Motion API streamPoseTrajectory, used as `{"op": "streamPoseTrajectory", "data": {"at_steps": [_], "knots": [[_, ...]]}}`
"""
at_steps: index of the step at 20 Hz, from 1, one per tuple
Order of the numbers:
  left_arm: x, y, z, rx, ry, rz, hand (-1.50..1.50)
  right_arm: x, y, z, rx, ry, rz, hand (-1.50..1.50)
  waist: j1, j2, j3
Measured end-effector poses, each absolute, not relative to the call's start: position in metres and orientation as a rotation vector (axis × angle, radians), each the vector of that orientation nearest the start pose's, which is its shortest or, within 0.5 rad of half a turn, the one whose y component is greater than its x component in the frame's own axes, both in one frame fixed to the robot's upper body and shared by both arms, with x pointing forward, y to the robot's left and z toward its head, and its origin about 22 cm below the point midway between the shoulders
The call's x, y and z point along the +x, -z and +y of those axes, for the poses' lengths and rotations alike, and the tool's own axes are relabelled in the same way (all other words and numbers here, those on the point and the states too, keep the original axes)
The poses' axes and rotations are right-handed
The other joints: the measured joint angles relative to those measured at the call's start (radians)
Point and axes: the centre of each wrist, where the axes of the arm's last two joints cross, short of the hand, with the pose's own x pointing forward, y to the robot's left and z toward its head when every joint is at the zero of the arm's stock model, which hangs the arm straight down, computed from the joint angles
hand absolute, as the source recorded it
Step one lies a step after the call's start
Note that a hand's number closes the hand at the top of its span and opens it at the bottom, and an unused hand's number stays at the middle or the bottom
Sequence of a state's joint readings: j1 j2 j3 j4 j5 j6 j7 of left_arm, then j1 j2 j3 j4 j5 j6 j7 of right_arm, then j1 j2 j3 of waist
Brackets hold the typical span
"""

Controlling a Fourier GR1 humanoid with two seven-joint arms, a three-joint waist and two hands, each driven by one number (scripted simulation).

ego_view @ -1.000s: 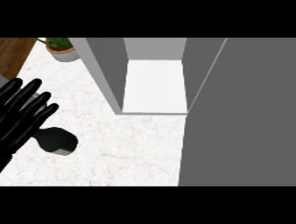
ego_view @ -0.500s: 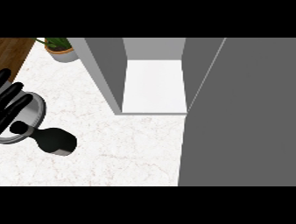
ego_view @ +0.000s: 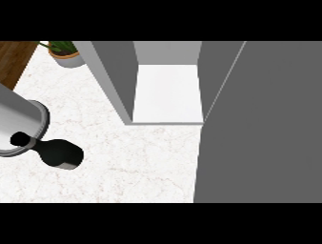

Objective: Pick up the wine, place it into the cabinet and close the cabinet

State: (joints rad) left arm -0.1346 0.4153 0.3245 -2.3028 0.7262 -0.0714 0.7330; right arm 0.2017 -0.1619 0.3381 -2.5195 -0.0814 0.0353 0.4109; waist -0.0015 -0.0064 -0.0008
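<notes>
White marble tabletop (ego_view: 143, 162) spread out under me, with dark wood floor (ego_view: 2, 59) showing past its far left corner. There's a little potted plant (ego_view: 64, 52) parked up there too.

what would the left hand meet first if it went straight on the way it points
Likely the grey-white cylinder at the left edge; how far from the hand it stands is unclear.

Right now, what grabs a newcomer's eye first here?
The open cabinet at top centre, with its bare white floor, and its big grey door filling the right side. At the left edge, a grey-white cylinder stands just above the dark wine bottle on the white counter. A potted plant sits in the top left corner.
</notes>
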Motion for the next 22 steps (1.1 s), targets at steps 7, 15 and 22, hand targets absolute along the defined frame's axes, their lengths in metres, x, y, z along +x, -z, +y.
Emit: {"op": "streamPoseTrajectory", "data": {"at_steps": [7, 15, 22], "knots": [[0.181, -0.226, 0.332, -0.274, 0.203, -1.751, -1.50, 0.122, -0.175, -0.199, 0.297, -0.303, -1.861, -1.50, -0.003, 0.002, 0.000], [0.191, -0.203, 0.362, -0.236, 0.178, -1.727, -1.50, 0.123, -0.177, -0.195, 0.317, -0.308, -1.861, -1.50, -0.011, 0.003, 0.000], [0.200, -0.165, 0.379, -0.227, 0.160, -1.677, -1.50, 0.124, -0.178, -0.194, 0.313, -0.310, -1.866, -1.50, -0.013, 0.004, 0.000]]}}
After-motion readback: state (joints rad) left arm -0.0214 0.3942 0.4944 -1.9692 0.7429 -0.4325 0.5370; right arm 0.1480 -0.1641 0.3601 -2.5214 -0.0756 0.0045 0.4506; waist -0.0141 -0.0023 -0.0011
